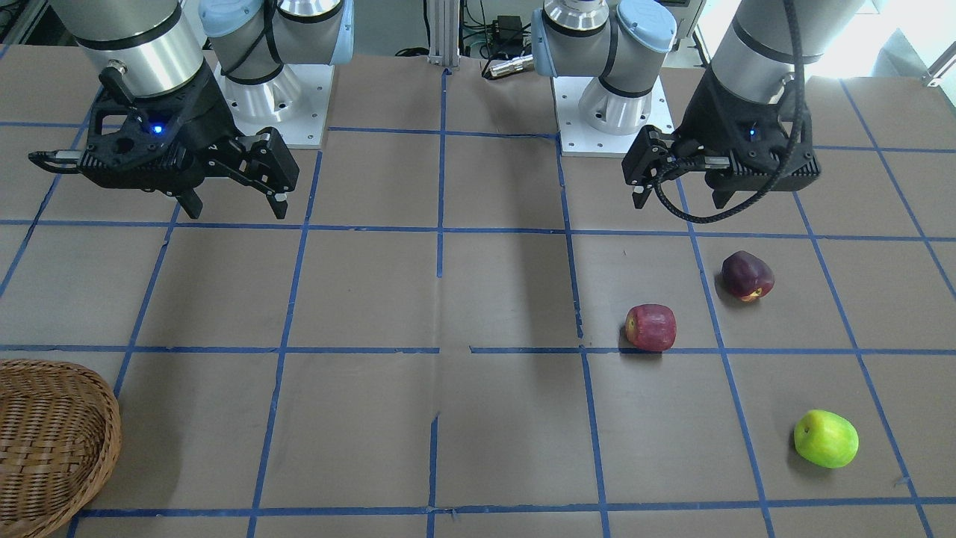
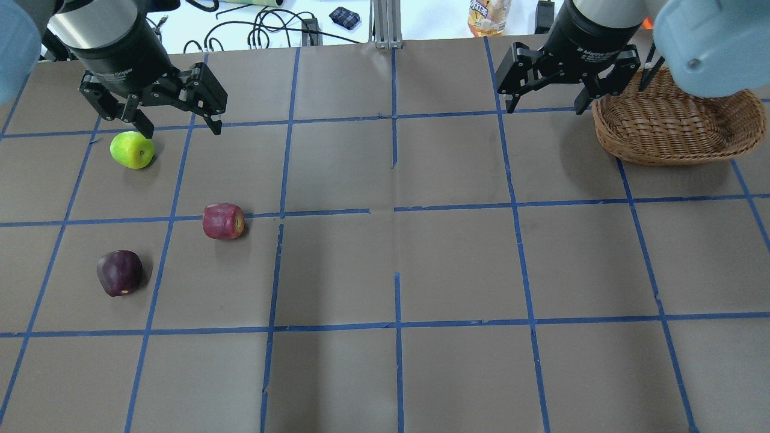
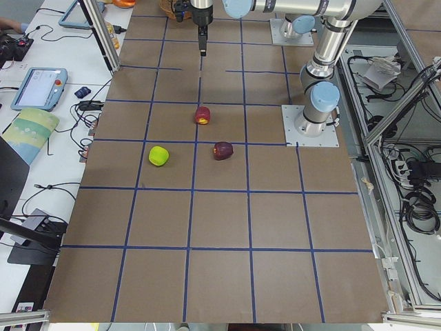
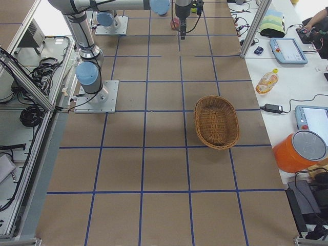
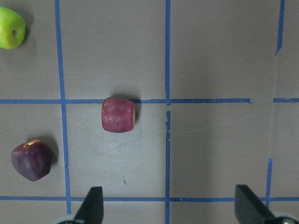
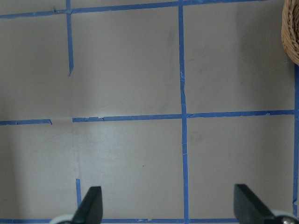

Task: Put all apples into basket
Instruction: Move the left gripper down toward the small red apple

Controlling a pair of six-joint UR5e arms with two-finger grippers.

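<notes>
Overhead exterior view: the brown table (image 2: 451, 264) is crossed by blue tape lines (image 2: 397, 207), and all three apples lie on its left half. The green apple (image 2: 132, 150) is the farthest from the robot. The red apple (image 2: 223, 221) lies nearer the middle, against a tape line. The dark maroon apple (image 2: 120, 273) lies nearest the robot, furthest left of the three. They are well apart from each other, with bare table around each one.

The basket (image 2: 662, 157) stands at the far right, close to the table's far edge. A wide bare stretch of table separates it from the apples.

The left gripper (image 2: 180, 127) hangs above the table over the apples' side. Its fingers are spread wide with nothing between them. Its wrist camera looks down on the red apple ahead, the maroon one to the near left and the green one in the far left corner.

The right gripper (image 2: 544, 107) hangs just left of the basket, also spread wide and holding nothing. Its wrist camera shows bare table below and a bit of the basket's rim at the far right corner.
</notes>
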